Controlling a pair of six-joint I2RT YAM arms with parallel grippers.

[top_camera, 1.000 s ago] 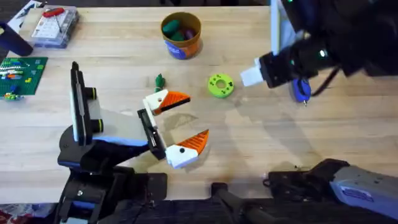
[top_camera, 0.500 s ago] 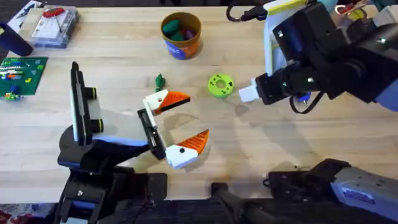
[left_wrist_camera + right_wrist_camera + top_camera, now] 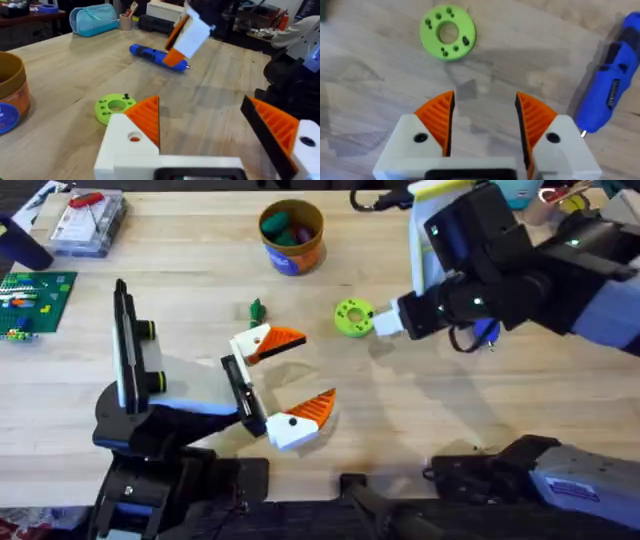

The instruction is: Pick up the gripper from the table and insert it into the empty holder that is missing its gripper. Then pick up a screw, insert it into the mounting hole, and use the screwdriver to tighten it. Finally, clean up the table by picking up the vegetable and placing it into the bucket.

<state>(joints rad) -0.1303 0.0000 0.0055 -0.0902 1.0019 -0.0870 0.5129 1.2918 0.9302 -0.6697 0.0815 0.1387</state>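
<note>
My right gripper (image 3: 385, 325) hovers open and empty just right of a lime-green disc (image 3: 353, 317); its orange pads (image 3: 437, 120) frame bare wood below the disc (image 3: 448, 32). A small dark piece sits on the disc's rim (image 3: 126, 96). The blue screwdriver (image 3: 486, 332) lies partly under the right arm, also beside the right fingers (image 3: 607, 95). The dark-green vegetable (image 3: 256, 310) lies on the table below the orange bucket (image 3: 291, 235). My left gripper (image 3: 295, 377) rests open and empty at the table's middle. The loose gripper and the holder are out of view.
A clear parts box (image 3: 88, 222) and a green brick board (image 3: 30, 300) sit at the far left. The bucket holds some green pieces. A teal pouch (image 3: 94, 20) and dark clutter line the table's far side. Bare wood lies between the two grippers.
The right arm has come down, lowering its gripper beside the lime disc. The left arm and the table's things have not moved.
</note>
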